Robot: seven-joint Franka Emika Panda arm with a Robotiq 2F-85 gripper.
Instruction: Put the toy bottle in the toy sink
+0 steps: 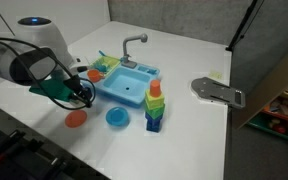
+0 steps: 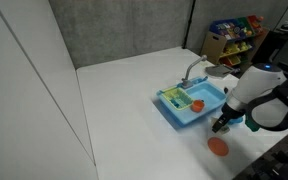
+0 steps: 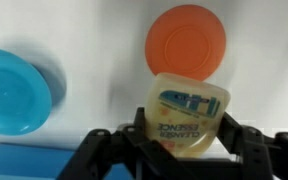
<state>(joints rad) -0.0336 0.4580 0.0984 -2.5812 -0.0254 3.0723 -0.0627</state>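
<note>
My gripper (image 3: 184,140) is shut on the toy bottle (image 3: 187,118), a small yellowish plastic bottle with a blue and white label, held between both fingers. In an exterior view the gripper (image 1: 81,92) hangs just beside the near-left corner of the toy sink (image 1: 127,84), a light blue basin with a grey faucet (image 1: 132,45). The gripper (image 2: 224,122) also shows next to the sink (image 2: 194,105) in the second exterior view. A blue strip of the sink edge (image 3: 24,160) shows at the wrist view's lower left.
An orange disc plate (image 1: 76,118) (image 3: 188,38) and a round blue plate (image 1: 117,118) (image 3: 16,90) lie on the white table. Stacked colourful cups (image 1: 155,104) stand by the sink. A side rack of dishes (image 1: 104,66) adjoins it. A grey metal object (image 1: 216,91) lies farther off.
</note>
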